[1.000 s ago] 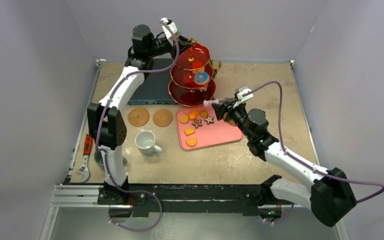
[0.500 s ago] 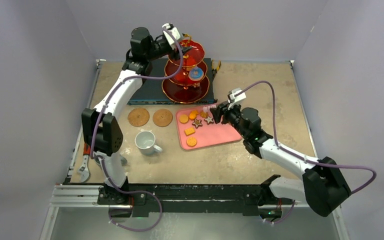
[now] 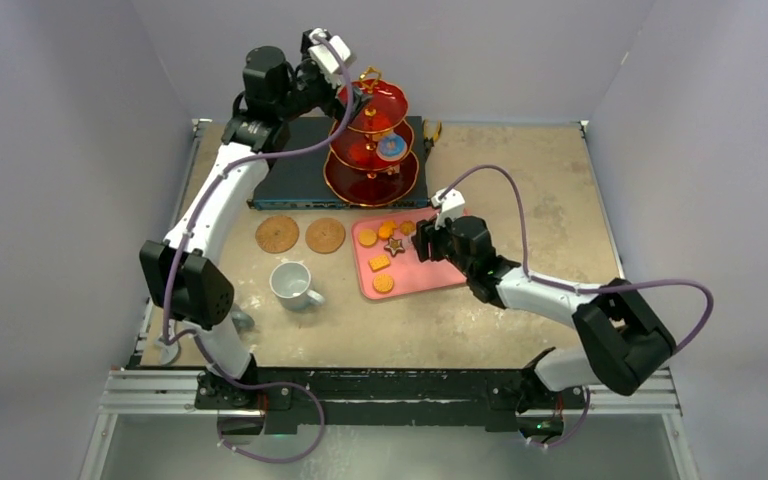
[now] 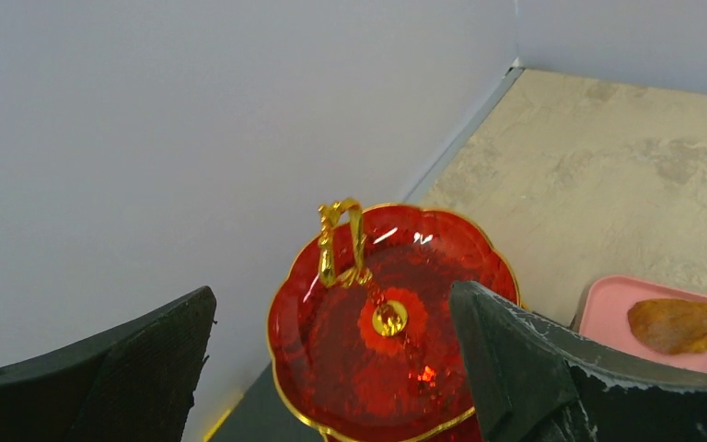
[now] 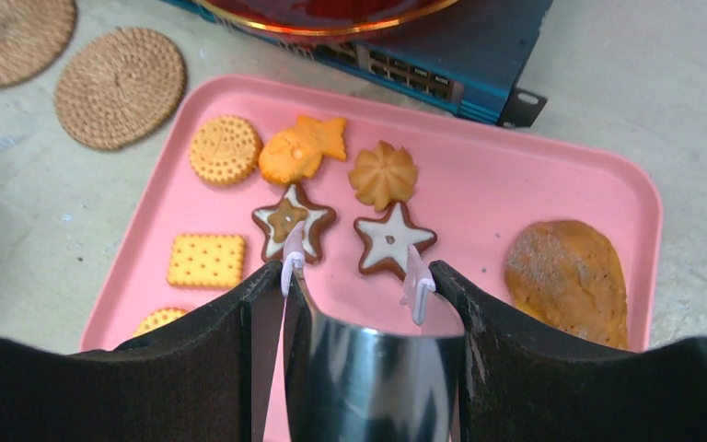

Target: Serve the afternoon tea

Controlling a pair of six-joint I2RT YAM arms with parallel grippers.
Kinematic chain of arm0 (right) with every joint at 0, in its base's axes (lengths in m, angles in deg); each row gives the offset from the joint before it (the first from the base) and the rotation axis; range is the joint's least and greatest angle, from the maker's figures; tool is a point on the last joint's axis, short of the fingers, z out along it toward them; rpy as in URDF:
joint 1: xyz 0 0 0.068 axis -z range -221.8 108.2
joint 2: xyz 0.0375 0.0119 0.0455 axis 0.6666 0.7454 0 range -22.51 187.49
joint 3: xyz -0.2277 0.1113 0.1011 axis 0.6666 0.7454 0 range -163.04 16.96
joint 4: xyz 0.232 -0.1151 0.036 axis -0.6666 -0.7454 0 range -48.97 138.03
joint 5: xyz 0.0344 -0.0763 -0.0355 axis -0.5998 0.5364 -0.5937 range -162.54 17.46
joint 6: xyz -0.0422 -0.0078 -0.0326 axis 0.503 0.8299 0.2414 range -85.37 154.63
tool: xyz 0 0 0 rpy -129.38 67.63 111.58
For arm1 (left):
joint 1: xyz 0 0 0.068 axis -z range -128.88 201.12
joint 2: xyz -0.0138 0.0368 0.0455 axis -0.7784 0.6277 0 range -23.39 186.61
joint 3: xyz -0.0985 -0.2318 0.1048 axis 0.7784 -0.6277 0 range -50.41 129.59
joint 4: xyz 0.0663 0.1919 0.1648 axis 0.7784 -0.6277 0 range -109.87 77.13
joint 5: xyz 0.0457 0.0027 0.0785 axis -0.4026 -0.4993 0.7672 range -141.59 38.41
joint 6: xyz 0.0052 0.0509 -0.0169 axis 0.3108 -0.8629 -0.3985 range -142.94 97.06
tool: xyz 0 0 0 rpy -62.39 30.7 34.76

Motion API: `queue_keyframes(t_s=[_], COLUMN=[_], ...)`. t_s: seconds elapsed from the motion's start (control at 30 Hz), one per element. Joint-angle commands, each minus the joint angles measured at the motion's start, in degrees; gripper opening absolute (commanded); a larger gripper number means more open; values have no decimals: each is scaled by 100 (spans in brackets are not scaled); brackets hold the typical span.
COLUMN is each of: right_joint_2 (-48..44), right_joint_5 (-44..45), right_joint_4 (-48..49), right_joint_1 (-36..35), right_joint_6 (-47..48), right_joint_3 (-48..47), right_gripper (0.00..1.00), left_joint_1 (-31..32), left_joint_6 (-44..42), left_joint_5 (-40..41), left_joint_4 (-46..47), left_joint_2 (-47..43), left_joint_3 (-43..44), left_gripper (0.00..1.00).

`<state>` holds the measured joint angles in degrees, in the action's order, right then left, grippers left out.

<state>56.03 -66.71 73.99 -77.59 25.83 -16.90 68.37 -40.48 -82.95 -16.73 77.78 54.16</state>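
L gripper (image 4: 333, 304) wide open, R gripper (image 5: 357, 276) gripping tongs (image 5: 368, 373)

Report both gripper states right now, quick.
Left gripper: open, empty, above the red stand.
Right gripper: closed on pink-tipped metal tongs, over the pink tray.

Between the black left fingers (image 4: 110, 368) the stand (image 4: 423, 267) was glossy red, its rim and handle (image 4: 341, 239) gold. In the right gripper (image 5: 354, 272), the silver tongs (image 5: 368, 368) had pink tips; the tray (image 5: 552, 175) was pink, two stars (image 5: 393, 241) brown iced white, the coasters (image 5: 120, 87) woven tan.
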Motion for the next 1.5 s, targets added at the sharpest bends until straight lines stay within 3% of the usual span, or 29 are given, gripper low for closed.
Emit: queue_keyframes(t_s=[0.0, 0.23, 0.7, 1.0, 1.47], right_joint_2=[180, 530, 1002, 1119, 233], right_joint_5=[491, 809, 649, 776, 816], right_joint_4=[56, 189, 577, 523, -322], right_joint_1=[-51, -51, -58, -159, -225], right_joint_6=[63, 188, 204, 289, 404], right_joint_3=[-327, -559, -452, -474, -1015], right_gripper=[59, 58, 57, 47, 41], left_joint_1=[-62, -205, -242, -249, -256], left_joint_6=[173, 267, 256, 247, 261], left_joint_5=[914, 1234, 1224, 1367, 1973], left_joint_4=[-1030, -1454, -1562, -1599, -1663], left_joint_2=[-575, -1137, -1362, -1416, -1681], left_joint_3=[177, -146, -168, -156, -457], left_gripper=[99, 99, 99, 99, 99])
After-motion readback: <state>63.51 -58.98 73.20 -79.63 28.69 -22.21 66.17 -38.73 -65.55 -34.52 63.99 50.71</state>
